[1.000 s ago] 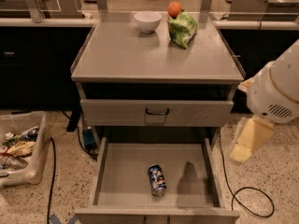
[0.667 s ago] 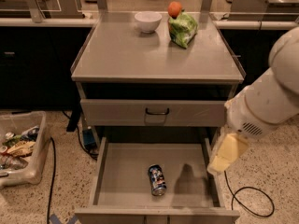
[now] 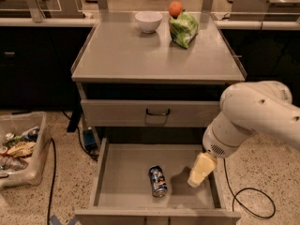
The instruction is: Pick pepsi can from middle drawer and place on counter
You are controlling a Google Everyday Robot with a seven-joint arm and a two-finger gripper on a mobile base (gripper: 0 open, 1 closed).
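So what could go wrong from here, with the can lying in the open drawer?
1. The pepsi can lies on its side on the floor of the middle drawer; it may roll if the gripper nudges it.
2. The gripper hangs over the drawer's right part, near the side wall; descending there, it might hit that wall.
3. A white bowl, green bag and orange sit at the back of the counter; placing there could knock them.

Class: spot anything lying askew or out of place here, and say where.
The pepsi can lies on its side, not upright, on the middle drawer floor; the gripper hangs just beside it.
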